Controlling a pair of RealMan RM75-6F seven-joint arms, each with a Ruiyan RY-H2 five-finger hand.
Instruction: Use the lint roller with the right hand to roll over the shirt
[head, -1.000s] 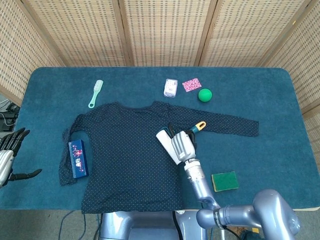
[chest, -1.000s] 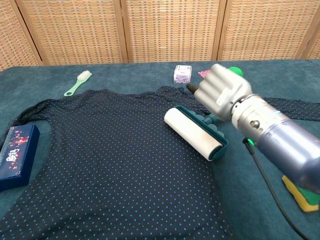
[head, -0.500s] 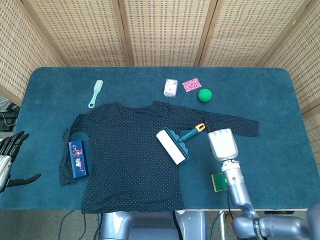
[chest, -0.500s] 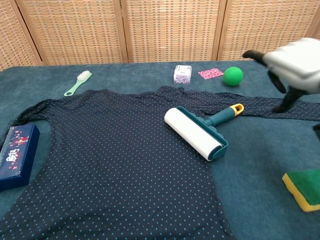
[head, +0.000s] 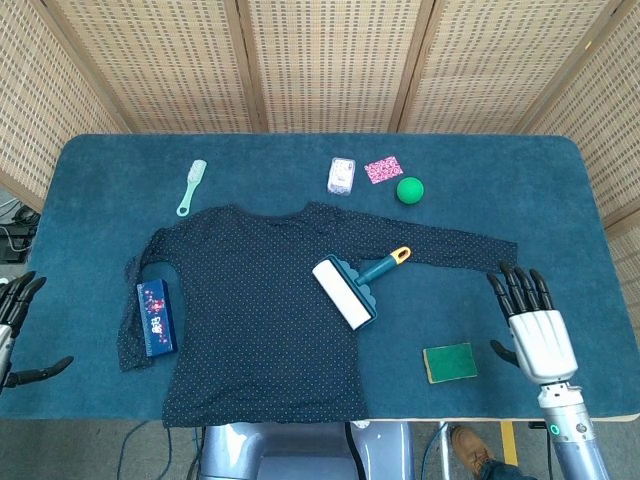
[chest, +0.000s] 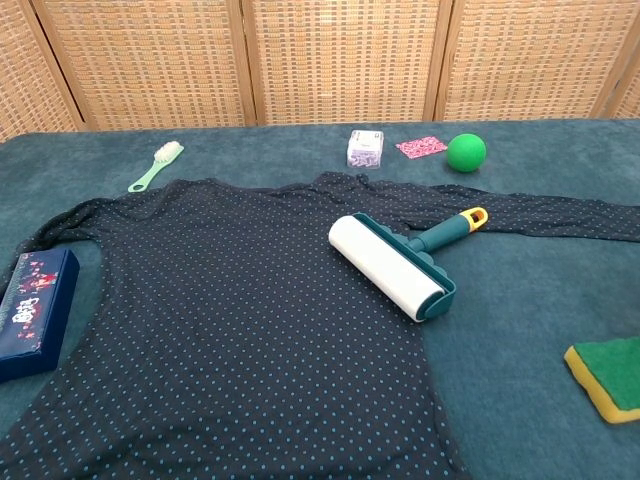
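A dark dotted shirt (head: 250, 300) (chest: 220, 310) lies spread flat on the blue table. The lint roller (head: 352, 287) (chest: 400, 265), white drum with a teal frame and a yellow-tipped handle, rests on the shirt's right side, held by nothing. My right hand (head: 532, 325) is open, fingers spread, near the table's front right, well away from the roller. My left hand (head: 14, 325) shows only at the left edge of the head view, open, off the table. Neither hand appears in the chest view.
A blue box (head: 155, 317) (chest: 30, 310) lies on the shirt's left sleeve. A green sponge (head: 449, 362) (chest: 607, 375) sits left of my right hand. At the back are a mint brush (head: 191, 187), a small white pack (head: 341, 175), a pink card (head: 383, 169) and a green ball (head: 410, 190).
My right hand let go of the lint roller and drew back to the right and toward the front edge. The roller stays on the shirt. My left hand barely moved.
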